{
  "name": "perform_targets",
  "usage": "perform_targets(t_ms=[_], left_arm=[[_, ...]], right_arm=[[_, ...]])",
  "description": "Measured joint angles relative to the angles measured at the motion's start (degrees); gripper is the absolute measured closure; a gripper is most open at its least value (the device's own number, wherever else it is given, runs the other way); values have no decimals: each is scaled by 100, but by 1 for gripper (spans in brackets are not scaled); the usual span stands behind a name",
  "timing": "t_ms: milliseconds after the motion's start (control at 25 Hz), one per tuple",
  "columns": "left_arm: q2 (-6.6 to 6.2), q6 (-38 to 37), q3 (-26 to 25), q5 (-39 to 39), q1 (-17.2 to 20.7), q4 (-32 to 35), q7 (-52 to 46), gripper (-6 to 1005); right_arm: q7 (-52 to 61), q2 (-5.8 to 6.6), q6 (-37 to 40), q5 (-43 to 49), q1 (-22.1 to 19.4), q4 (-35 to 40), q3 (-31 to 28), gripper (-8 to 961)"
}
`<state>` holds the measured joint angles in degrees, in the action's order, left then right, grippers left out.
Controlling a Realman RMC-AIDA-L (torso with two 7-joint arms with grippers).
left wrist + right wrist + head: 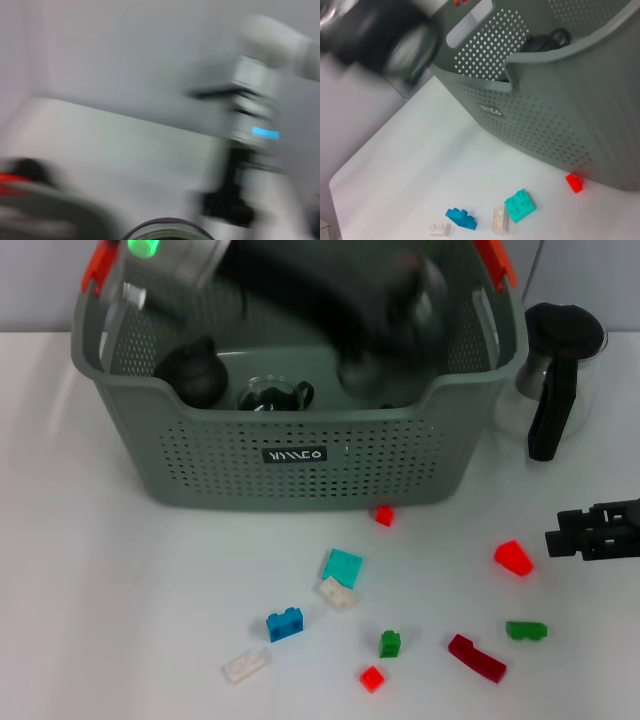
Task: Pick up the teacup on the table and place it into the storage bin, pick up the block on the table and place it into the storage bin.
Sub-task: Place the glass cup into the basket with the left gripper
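Note:
The grey-green storage bin [300,475] stands at the back of the table and also shows in the right wrist view [545,125]. A clear glass teacup [270,395] sits inside it beside a black teapot [192,373]. My left arm is a dark blur over the bin, with its gripper [368,365] above the bin's right half. Several small blocks lie on the table in front: a teal one [342,566] [520,205], a blue one [284,624] [461,218] and a red one [513,558]. My right gripper [575,535] hovers at the right edge, next to the red block.
A glass kettle with a black handle [560,370] stands right of the bin. Other blocks lie scattered: white [337,593], green [390,643], dark red [476,658], and small red [384,516] against the bin's front wall. The left wrist view is blurred.

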<state>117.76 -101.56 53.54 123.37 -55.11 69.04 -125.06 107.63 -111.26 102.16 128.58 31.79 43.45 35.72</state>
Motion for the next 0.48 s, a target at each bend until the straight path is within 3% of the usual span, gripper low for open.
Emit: perform_targets(t_ms=[80,240,320,480], left_arm=[[-183,826,158,397,-165,-223,-190,959],[-355,2028,280,1244,-600,-983,-394,959],[-370,2506,292,1605,-809,-1458,-415,959],[-248,3328,471,2259,-1041,-2123,-440,959]], right_arm=[[-1,2,-8,7,13,10,5,270],[-2,21,6,9,48,18,-2,270],[-3,25,6,9,58,21,6,270],[-5,26,-18,10,62,22,34,270]])
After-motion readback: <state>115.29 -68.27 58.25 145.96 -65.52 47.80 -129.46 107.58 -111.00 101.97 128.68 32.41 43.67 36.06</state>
